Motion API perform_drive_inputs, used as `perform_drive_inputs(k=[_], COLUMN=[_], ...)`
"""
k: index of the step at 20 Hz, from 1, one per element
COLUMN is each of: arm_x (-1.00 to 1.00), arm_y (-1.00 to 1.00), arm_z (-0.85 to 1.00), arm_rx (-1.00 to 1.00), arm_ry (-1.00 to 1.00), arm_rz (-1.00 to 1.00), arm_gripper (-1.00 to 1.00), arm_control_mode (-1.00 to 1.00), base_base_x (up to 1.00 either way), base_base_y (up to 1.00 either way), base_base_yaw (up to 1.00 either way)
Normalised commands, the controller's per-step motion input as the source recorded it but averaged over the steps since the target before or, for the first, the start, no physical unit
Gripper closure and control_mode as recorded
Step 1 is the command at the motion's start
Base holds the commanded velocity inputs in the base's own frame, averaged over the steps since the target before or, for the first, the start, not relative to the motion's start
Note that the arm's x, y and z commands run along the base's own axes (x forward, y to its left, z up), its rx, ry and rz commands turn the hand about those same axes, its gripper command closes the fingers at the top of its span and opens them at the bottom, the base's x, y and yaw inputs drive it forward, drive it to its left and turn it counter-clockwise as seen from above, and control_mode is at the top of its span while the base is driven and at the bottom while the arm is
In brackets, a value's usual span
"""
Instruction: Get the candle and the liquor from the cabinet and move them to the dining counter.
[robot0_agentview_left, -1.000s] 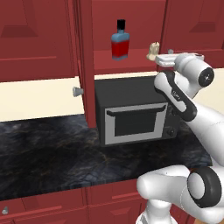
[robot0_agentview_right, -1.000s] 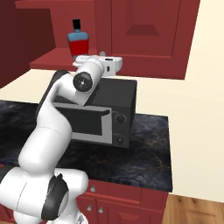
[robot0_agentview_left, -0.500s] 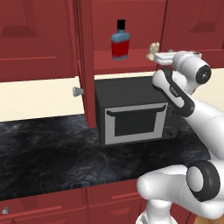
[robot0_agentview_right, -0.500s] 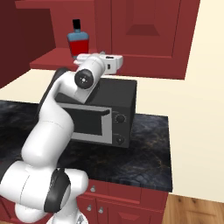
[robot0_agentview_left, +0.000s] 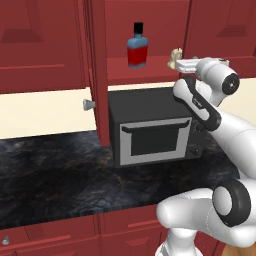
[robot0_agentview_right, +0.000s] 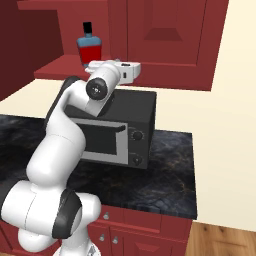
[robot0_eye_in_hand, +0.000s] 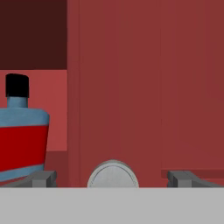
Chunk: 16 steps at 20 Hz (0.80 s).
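Now | gripper spread wide | candle just beside | liquor apart, to its left

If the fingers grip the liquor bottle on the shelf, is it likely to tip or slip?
The liquor looks tall for its base, so tipping seems possible. Its smooth body may be slippery; gripping the broad red band seems safer than the narrow cap.

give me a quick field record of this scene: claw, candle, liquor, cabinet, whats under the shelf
claw: open, holding nothing, raised to shelf level
candle: on the cabinet shelf, just ahead of the claw, not gripped
liquor: upright on the same shelf, to the candle's left in the left base view
cabinet: door open, silver knob on its edge
under shelf: black microwave on the dark marbled counter
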Motion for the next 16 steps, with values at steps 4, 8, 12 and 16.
perform_drive_inputs(k=[4, 8, 12, 16], arm_x=[0.0, 0.0, 0.0, 0.0], arm_y=[0.0, 0.0, 0.0, 0.0], arm_z=[0.0, 0.0, 0.0, 0.0], arm_rx=[0.0, 0.0, 0.0, 0.0], arm_ry=[0.0, 0.0, 0.0, 0.0], arm_rz=[0.0, 0.0, 0.0, 0.0], arm_gripper=[-1.0, -1.0, 1.0, 1.0], arm_control_mode=[-1.0, -1.0, -1.0, -1.0], base_base_x=[0.0, 0.0, 0.0, 0.0], base_base_y=[0.0, 0.0, 0.0, 0.0], base_base_yaw=[0.0, 0.0, 0.0, 0.0])
